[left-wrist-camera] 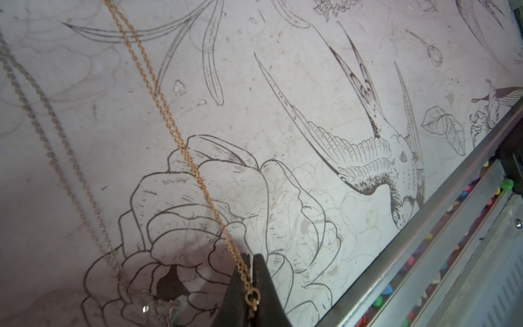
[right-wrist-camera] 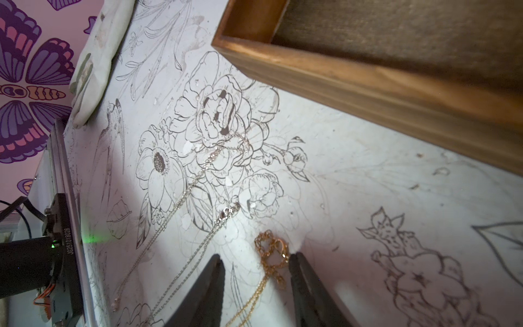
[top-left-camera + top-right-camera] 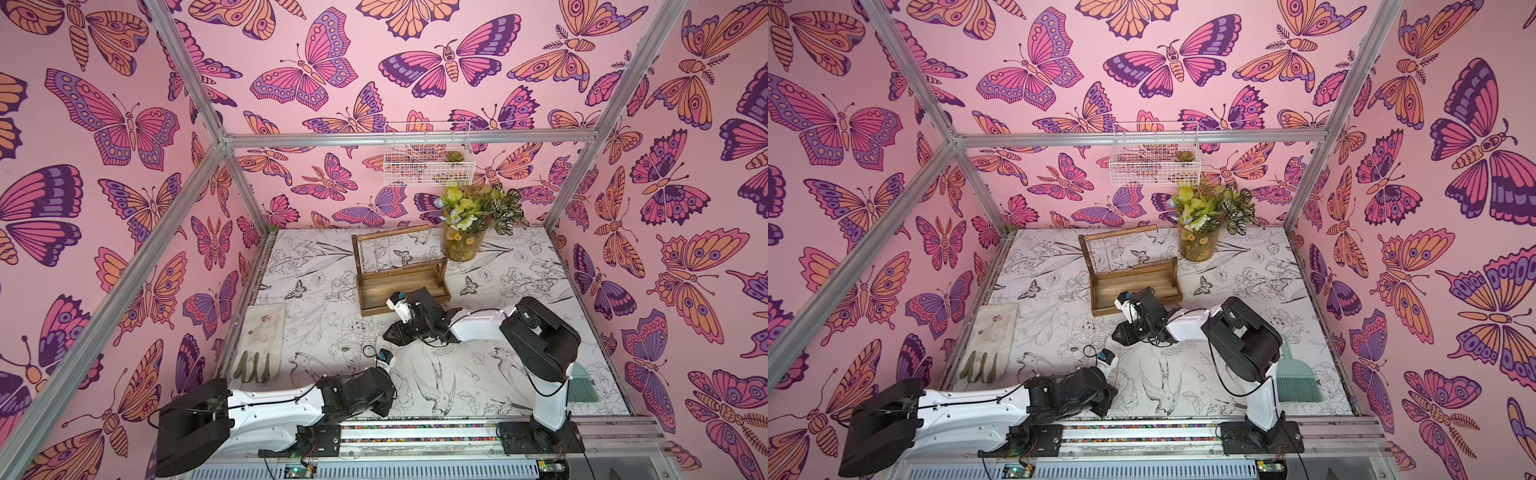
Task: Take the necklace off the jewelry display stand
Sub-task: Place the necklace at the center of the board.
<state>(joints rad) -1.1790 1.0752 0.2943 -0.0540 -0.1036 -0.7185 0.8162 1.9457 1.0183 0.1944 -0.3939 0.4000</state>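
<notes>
The brown wooden jewelry display stand (image 3: 399,286) (image 3: 1133,286) stands mid-table; its tray edge (image 2: 368,93) shows in the right wrist view. A gold necklace (image 1: 195,170) runs as a straight double strand across the table to my left gripper (image 1: 252,254), whose jaws are shut on its ring end with only a thin slit between them. The necklace's other end (image 2: 271,249) lies bunched on the table between the fingers of my open right gripper (image 2: 256,256), close to one fingertip. In both top views my right gripper (image 3: 395,332) is low in front of the stand.
Silver chains (image 2: 198,181) (image 1: 56,153) lie loose on the table beside the gold one. A flower vase (image 3: 463,245) stands behind the stand, with a white wire basket (image 3: 428,160) on the back wall. A cloth (image 3: 266,332), green pods (image 3: 253,368) and a teal brush (image 3: 1296,380) lie near the edges.
</notes>
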